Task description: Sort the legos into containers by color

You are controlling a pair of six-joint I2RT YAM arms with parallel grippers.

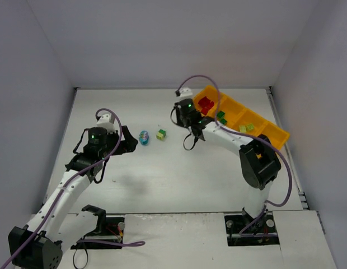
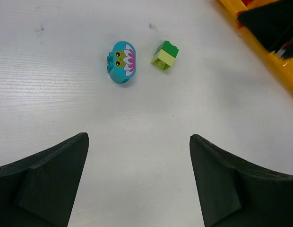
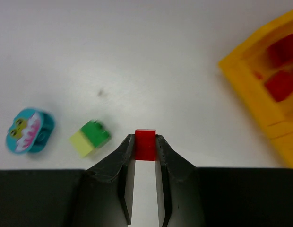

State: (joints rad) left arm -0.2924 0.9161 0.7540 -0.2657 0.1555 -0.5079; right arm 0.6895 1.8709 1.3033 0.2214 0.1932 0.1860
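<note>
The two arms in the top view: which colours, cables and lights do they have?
The left arm and right arm have white links and black joint housings. A purple cable loops along each, and a green light glows near each wrist. The left end effector and right end effector each have two matte black wedge-shaped fingers.

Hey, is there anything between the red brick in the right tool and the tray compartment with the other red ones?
Nothing visible. The right tool grips the red brick, and only bare table separates it from the tray. The teal piece and green pair lie on the opposite side.
</note>
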